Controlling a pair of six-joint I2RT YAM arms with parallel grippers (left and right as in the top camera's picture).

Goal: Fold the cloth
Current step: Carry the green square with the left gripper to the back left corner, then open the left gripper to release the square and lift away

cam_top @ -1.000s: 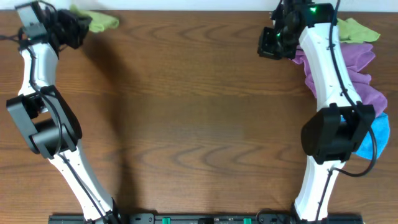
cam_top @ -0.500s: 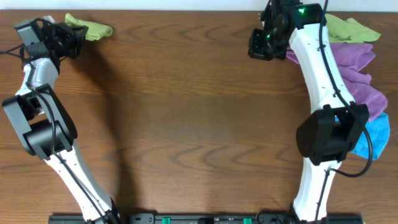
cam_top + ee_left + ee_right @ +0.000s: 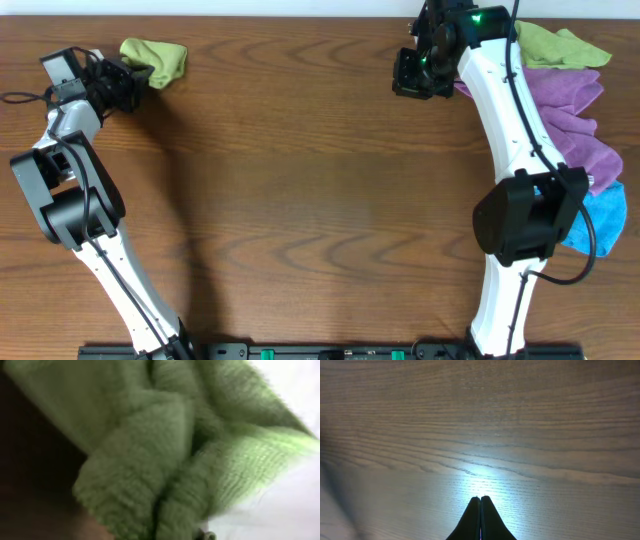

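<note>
A crumpled green cloth (image 3: pixel 158 58) lies at the table's far left corner. My left gripper (image 3: pixel 132 80) is at its left edge and is slightly open and opening. The cloth (image 3: pixel 150 445) fills the left wrist view and hides the fingers there. My right gripper (image 3: pixel 415 75) hangs over bare wood at the far right of the table. In the right wrist view its fingers (image 3: pixel 480 498) are pressed together and empty above the wood.
A pile of cloths lies along the right edge: a green one (image 3: pixel 560 45) at the back, a purple one (image 3: pixel 578 110) in the middle, a blue one (image 3: pixel 603 215) nearer. The wooden table (image 3: pixel 320 200) spans the view.
My left gripper and the green cloth moved together toward the near side and slightly right. My right gripper shifted left, away from the cloth pile.
</note>
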